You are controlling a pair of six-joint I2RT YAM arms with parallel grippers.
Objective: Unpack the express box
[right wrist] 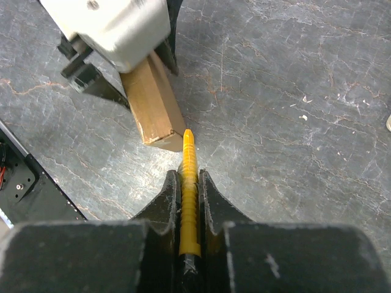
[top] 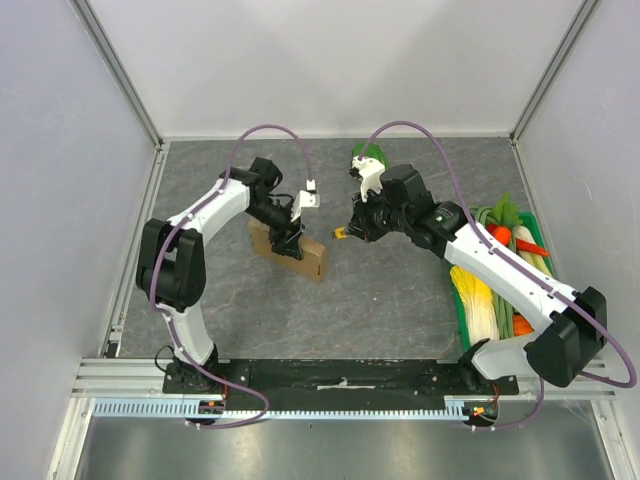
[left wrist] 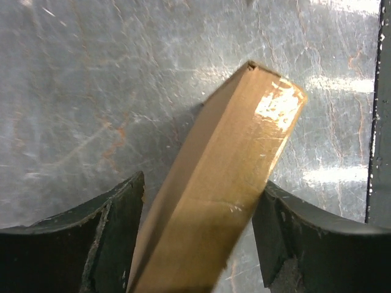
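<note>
1. The small, flat, plain brown cardboard express box [top: 312,258] is on the grey, stone-patterned tabletop [top: 400,310]. It lies left of the middle and stands on one of its narrow long sides, not flat.
2. The left arm reaches in from the left, and the left claw [top: 288,238] comes down on the express box from above.
3. In the left wrist view the express box [left wrist: 232,171] runs slantwise between the two dark fingers [left wrist: 110,238] of the left claw [left wrist: 201,195]. One finger sits close against each long face. The view does not show whether they press on the cardboard or only flank it, so I cannot tell if this claw has a grip.
4. The right claw [top: 352,232] is just to the right of the express box and points towards it.
5. In the right wrist view the right claw [right wrist: 189,178] is closed tight on a thin yellow ridged tool [right wrist: 189,155], which sticks out forward beyond the fingertips.
6. The pointed tip of the yellow ridged tool stands clear of the lower corner of the near end of the express box [right wrist: 156,104].
7. A green-and-white bok choy [top: 370,158] lies on the tabletop behind the right arm, well apart from the express box.
8. A green plastic crate [top: 463,325] holding orange, yellow and white vegetables is at the right edge, partly under the right arm.
</note>
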